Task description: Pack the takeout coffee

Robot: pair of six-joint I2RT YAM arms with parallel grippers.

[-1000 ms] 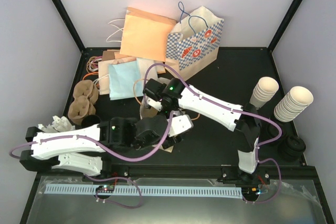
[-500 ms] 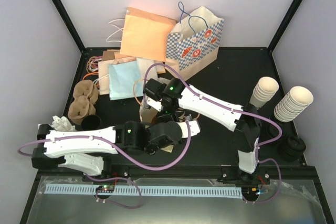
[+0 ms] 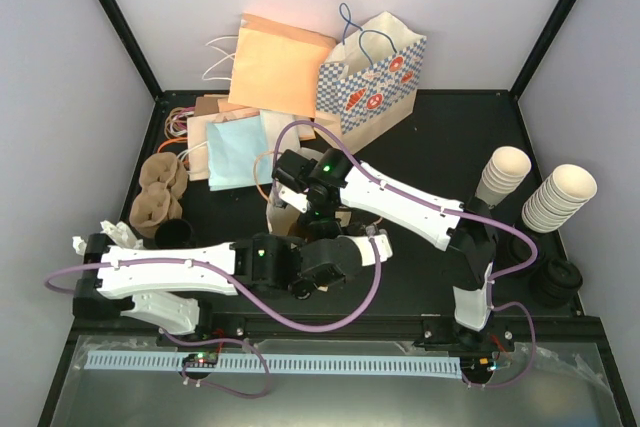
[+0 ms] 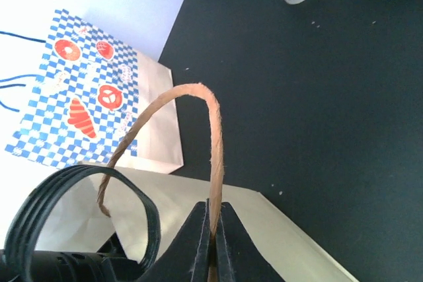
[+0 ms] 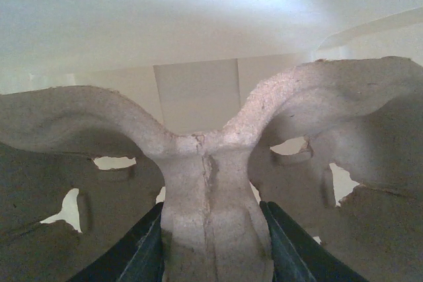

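Note:
My left gripper (image 4: 213, 206) is shut on the brown twisted paper handle (image 4: 213, 130) of a cream paper bag (image 4: 277, 229). From above, that gripper (image 3: 372, 244) sits just right of the bag (image 3: 283, 215), which the arms mostly hide. My right gripper (image 5: 210, 212) is closed around the centre post of a grey pulp cup carrier (image 5: 211, 176), with pale bag walls all round it. Its wrist (image 3: 312, 192) hangs over the bag's mouth. A small dark round thing (image 3: 175, 234) stands at the left; I cannot tell whether it is the takeout coffee.
A blue-checked bag (image 3: 375, 77) and an orange bag (image 3: 280, 62) stand at the back, with flat bags (image 3: 237, 152) in front. Pulp carriers (image 3: 160, 192) and crumpled paper (image 3: 115, 235) lie left. Stacked lidless cups (image 3: 560, 197) and loose black lids (image 3: 555, 282) sit right.
My left arm has swung rightward along the front of the bag and its gripper has shut on the bag's handle. The right arm has stayed put.

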